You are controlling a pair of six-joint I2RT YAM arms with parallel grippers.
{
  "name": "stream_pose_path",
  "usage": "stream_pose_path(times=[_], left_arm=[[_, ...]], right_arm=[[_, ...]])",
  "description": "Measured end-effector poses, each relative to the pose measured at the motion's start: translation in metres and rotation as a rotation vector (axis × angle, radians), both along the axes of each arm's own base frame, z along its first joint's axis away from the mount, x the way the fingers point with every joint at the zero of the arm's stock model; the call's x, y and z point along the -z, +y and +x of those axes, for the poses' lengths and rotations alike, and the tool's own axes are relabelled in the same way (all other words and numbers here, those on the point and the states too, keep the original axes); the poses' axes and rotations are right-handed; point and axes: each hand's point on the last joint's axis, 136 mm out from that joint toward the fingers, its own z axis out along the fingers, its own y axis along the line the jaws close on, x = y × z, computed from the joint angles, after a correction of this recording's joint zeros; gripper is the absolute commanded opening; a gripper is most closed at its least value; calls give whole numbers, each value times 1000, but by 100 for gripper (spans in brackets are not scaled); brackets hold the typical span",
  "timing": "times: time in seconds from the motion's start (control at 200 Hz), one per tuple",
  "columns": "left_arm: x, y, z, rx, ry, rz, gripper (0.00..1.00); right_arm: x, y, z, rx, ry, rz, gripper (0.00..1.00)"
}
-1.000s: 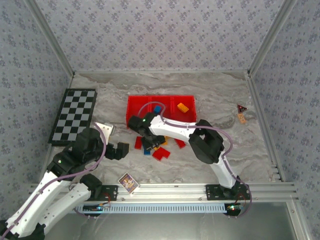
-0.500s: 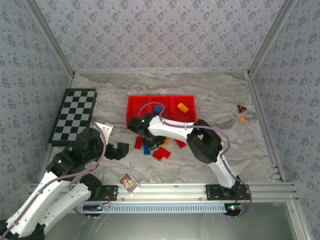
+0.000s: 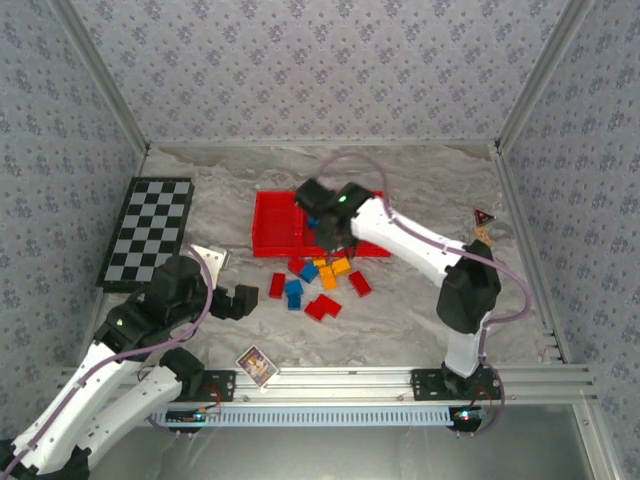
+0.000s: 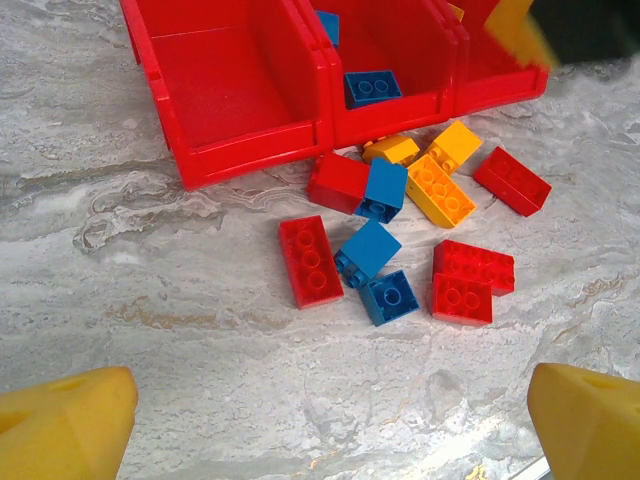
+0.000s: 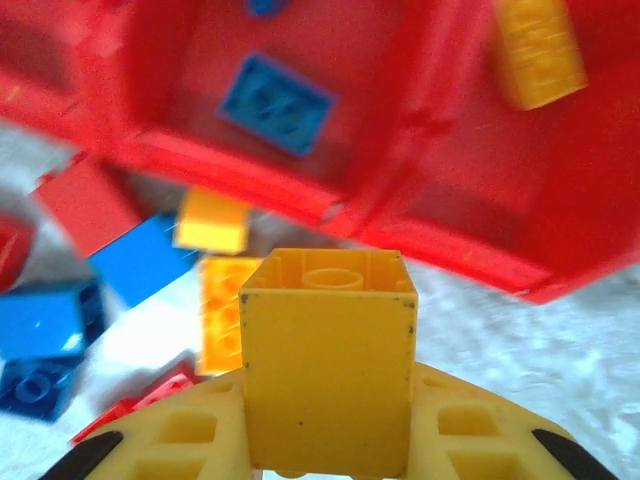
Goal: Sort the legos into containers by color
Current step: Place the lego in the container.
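Firstly, the surroundings. A checkered board lies at the far left of the table, well apart from the tray. The left gripper hovers well above the table, front-left of the tray, with its jaws spread wide and nothing between them. A card lies near the front rail, just right of the left arm's base.

Loose bricks in red, blue and orange-yellow lie scattered just in front of the tray, several of them touching. The right gripper is clamped on a yellow brick. It hangs above the tray's front wall, near the divider between the middle and right bins. In the top view the right arm crosses the tray's right half and hides much of those two bins. A small triangular sign stands at the far right, well apart from the tray.

Secondly, the containers.
- The left bin shows a bare red floor.
- The middle bin holds two blue bricks.
- The right bin holds one orange-yellow brick, lying flat.
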Motion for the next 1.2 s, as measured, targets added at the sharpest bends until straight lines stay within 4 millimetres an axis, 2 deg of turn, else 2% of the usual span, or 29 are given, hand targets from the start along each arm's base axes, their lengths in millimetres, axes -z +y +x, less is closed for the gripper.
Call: stream_pose_path(times=[0.06,0.155,0.215,0.24,0.365,0.49,0.56,0.685,0.785,0.89,1.039,1.199], left_arm=[[0,0,0,0,0,0,100],[0,0,0,0,0,0,100],[1,0,0,0,2,2,100],[1,0,0,0,4,3,100],[3,-1,1,0,14,10,100],[4,-1,2,0,16,12,100],[4,-1,2,0,18,13,100],[6,-1,2,-2,22,18,100],[5,-1,3,-2,21,18,100],[6,-2,3,2,26,17,100],[8,-4,2,12,37,20,100],[8,-6,1,20,42,14,100]], right_arm=[[-3,-20,21,54,-14,7,24],[4,-52,53,133,-10,-1,26],[14,-66,69,170,6,-9,30],[19,-69,75,181,13,-12,34],[41,-77,93,201,46,-39,60],[46,-73,90,182,54,-48,73],[43,-71,85,177,44,-39,76],[38,-77,62,170,38,-30,77],[30,-80,36,162,24,-2,79],[29,-74,4,122,19,49,81],[51,-61,-34,55,67,74,81],[83,-58,-56,14,135,30,81]])
